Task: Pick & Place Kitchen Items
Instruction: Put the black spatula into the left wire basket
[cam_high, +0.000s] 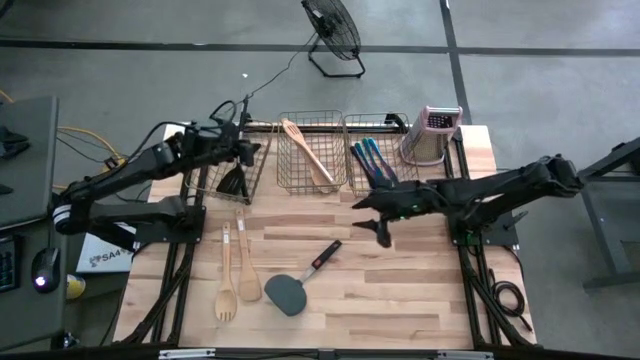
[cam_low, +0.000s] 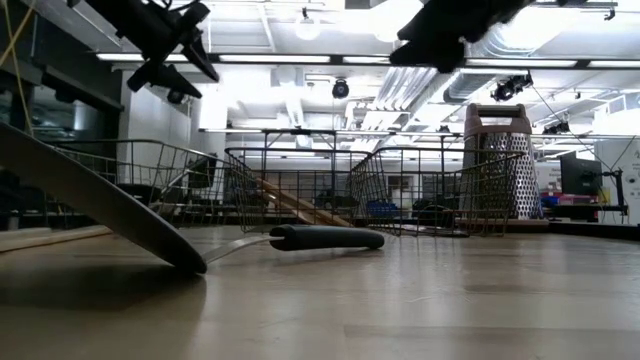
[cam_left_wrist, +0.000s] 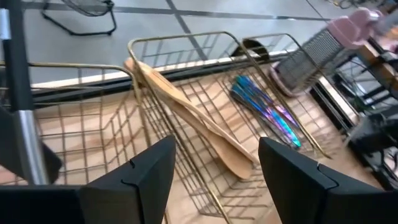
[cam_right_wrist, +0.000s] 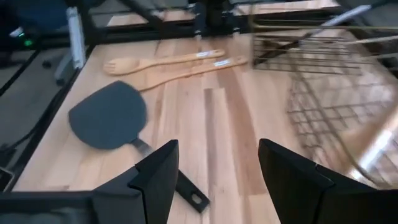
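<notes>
With wooden spoons in the middle basket and slim blue pieces in the right one, my spread, empty right claw hovers mid-frame above the bench, where the grey spatula, wooden spoon and fork wait lower left, my left claw spread over the left basket.

The high view looks straight down on the whole table. The low view sits at tabletop level, close behind the spatula, facing the baskets. Each wrist view looks forward past its own fingers (the left at the baskets, the right at the spatula).
</notes>
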